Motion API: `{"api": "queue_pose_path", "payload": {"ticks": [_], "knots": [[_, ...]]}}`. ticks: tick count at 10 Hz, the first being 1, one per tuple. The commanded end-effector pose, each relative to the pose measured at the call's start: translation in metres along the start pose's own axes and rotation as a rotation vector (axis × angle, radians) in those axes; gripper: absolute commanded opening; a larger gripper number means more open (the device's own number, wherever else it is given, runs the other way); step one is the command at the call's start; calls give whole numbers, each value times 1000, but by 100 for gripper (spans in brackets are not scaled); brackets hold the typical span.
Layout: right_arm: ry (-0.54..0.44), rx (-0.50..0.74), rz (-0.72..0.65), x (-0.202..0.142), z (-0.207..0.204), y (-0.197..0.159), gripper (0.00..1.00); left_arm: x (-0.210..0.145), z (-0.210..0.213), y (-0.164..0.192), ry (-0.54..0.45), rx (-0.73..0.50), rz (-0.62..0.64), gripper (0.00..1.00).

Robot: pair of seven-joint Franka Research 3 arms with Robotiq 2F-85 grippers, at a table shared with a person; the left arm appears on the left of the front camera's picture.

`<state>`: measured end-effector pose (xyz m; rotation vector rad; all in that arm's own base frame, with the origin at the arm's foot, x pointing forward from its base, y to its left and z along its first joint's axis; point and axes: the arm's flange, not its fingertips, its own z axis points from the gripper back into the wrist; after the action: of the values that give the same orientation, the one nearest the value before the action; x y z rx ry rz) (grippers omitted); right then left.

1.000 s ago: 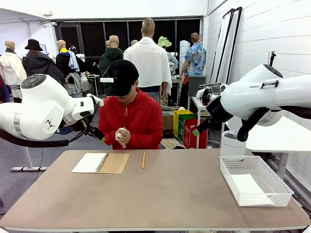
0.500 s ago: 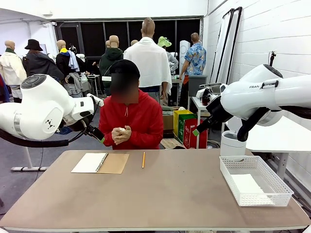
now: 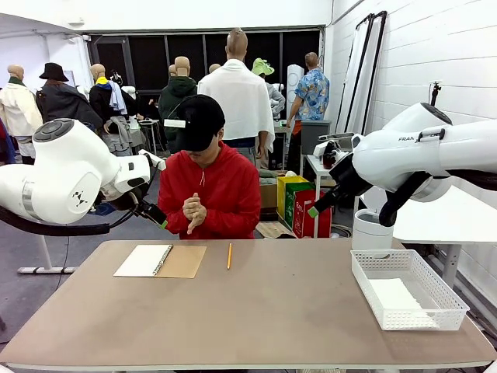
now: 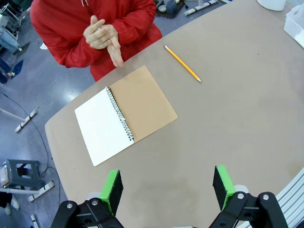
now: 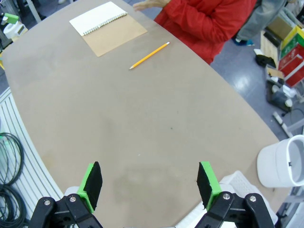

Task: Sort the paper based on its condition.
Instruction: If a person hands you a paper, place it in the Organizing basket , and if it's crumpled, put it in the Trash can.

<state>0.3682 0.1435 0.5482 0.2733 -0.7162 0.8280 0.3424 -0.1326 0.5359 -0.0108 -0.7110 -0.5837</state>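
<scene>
White on white: showing the paper (image 3: pixel 394 296), apparently one smooth flat sheet, lying in the mesh basket (image 3: pixel 365 278) well to the right of the notebook (image 3: pixel 161 261). Hedging here, since sheet and basket floor are blending at this range.

Showing the left gripper (image 4: pixel 166 183) hanging above the notebook with green pads spread wide and gripping nothing. Showing the right gripper (image 5: pixel 149 180) likewise parted and empty, poised high over the table well to the right of the notebook and of the pencil (image 5: pixel 149 55) just beside it.

Showing the person's hands (image 4: pixel 104 39) pressing palm to palm just beyond the notebook, past the table's far edge. Possibly working a sheet between them, though not revealing any paper there.

Judging the step: waiting for the next sheet to be prepared and presented, with no pick yet begun.

Judging the next move: calling for a loose sheet to be laid near the notebook, then reading its condition, pinching a thin edge and carrying it to the matching place, smooth ones presumably going rightward to the basket.

Reading lettering: only "FRAN" on the right arm (image 3: pixel 408 140), high and far right of the notebook. Finding the open notebook page blank.
</scene>
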Motion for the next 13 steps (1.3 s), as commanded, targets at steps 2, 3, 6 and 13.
{"api": "queue_pose_path", "payload": {"ticks": [2, 3, 6, 13], "knots": [[1, 0, -2, -1, -1, 0, 100, 0, 0, 0, -5, 0, -2, 100], [1, 0, -2, -1, -1, 0, 100, 0, 0, 0, -5, 0, -2, 100], [1, 0, -2, -1, -1, 0, 100, 0, 0, 0, -5, 0, -2, 100], [1, 0, -2, -1, -1, 0, 100, 0, 0, 0, -5, 0, -2, 100]]}}
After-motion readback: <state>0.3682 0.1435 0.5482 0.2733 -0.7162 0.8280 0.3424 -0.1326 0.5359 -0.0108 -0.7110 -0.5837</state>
